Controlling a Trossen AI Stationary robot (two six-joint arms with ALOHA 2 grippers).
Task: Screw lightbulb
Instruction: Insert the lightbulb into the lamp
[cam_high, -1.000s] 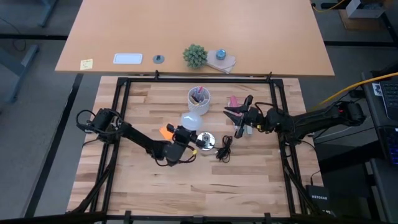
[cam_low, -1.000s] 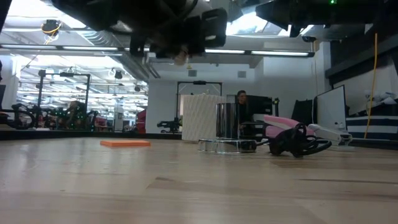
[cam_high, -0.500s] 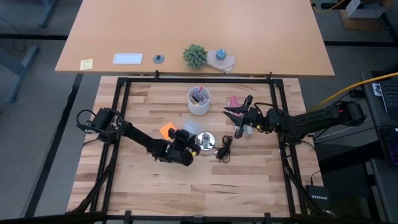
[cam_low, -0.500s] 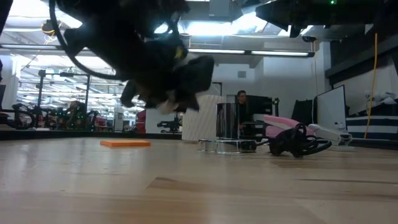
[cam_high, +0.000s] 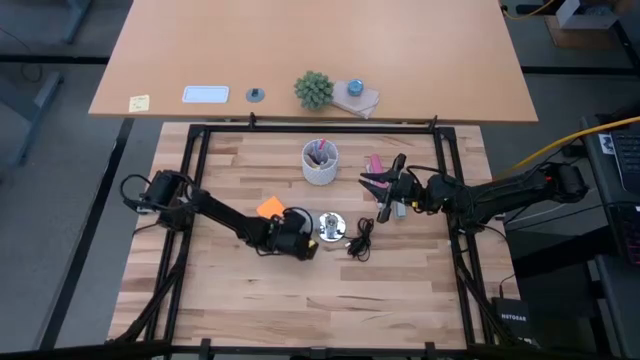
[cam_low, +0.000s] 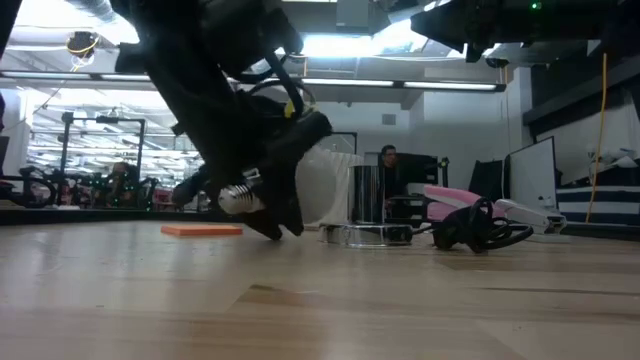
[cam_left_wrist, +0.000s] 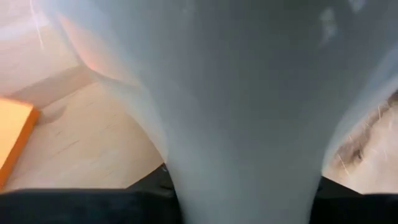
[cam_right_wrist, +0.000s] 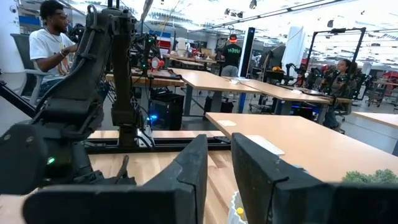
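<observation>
Wooden table (cam_high: 250, 300) holds scene. Left gripper (cam_high: 297, 240) low at centre, clenched around white lightbulb (cam_left_wrist: 249, 106), just left of silvery fitting (cam_high: 331, 226). Right gripper (cam_high: 385, 190) waits far right, fingers slightly parted, grasping nothing.

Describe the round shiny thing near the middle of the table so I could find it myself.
On the butcher-block table, look below the white cup of pens. The silvery round fitting lies flat there, just right of the left gripper. Unlike its neighbours, it is metallic, with a black cord coiled on its right.
</observation>
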